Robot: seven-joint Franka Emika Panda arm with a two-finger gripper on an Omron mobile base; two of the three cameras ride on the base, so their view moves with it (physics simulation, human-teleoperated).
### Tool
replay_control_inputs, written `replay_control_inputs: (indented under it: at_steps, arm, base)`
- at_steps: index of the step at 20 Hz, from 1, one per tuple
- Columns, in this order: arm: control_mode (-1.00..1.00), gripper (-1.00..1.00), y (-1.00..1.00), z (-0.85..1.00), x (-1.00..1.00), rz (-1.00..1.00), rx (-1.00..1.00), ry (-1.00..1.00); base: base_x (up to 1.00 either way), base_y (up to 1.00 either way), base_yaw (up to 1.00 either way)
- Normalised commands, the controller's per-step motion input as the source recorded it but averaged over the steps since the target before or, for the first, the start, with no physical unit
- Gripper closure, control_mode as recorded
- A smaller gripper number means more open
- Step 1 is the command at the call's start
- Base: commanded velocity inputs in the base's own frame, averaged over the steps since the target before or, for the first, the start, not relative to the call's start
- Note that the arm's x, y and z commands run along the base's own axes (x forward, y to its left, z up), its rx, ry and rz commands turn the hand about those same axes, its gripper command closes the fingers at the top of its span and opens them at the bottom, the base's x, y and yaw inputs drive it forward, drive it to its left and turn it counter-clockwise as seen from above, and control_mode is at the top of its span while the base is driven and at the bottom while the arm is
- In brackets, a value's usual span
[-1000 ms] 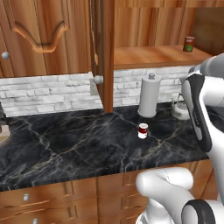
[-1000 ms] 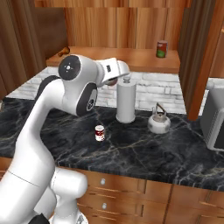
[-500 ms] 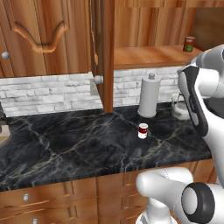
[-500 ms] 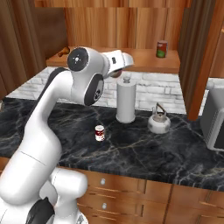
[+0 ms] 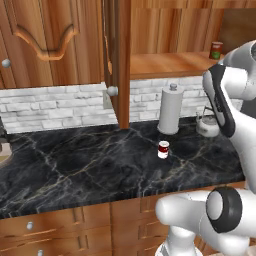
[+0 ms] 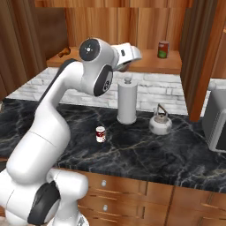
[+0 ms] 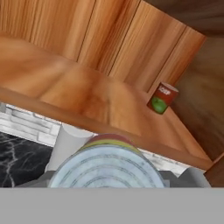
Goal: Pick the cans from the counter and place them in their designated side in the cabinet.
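Up high, end effector (image 7: 107, 175) grasping striped can (image 7: 107, 164), cabinet (image 7: 65, 87) shelf holding red-and-green can (image 7: 161, 98)

Black marble counter (image 5: 75, 165) bearing red-and-white can (image 5: 163, 149), paper-towel roll (image 5: 170, 111), kettle (image 5: 207, 125).

Arm: we have swung the gripper (image 6: 132, 52) up and right, toward the cabinet (image 6: 145, 66) shelf.
Striped can (image 7: 107, 164): carried along, now level with that shelf.

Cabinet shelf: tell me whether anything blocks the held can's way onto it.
Nothing visible does. The can in the end effector faces bare cabinet shelf; the red-and-green can stands off to the side.
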Motion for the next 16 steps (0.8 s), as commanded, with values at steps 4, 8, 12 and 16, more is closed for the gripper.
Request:
replay_control_inputs:
  at_steps: [4, 8, 12, 16]
  arm:
    - [-1.0, 1.0, -0.16, 0.0, 0.31, 0.0, 0.0, 0.02]
    - [-1.0, 1.0, -0.07, 0.0, 0.31, 0.0, 0.0, 0.03]
    - [-1.0, 1.0, -0.05, -0.03, 0.21, 0.0, 0.0, 0.0]
    - [-1.0, 1.0, -0.16, -0.01, 0.2, 0.0, 0.0, 0.01]
  base:
    - [0.0, 0.0, 0.0]
    - [0.0, 0.0, 0.0]
    - [0.0, 0.0, 0.0]
    - [0.0, 0.0, 0.0]
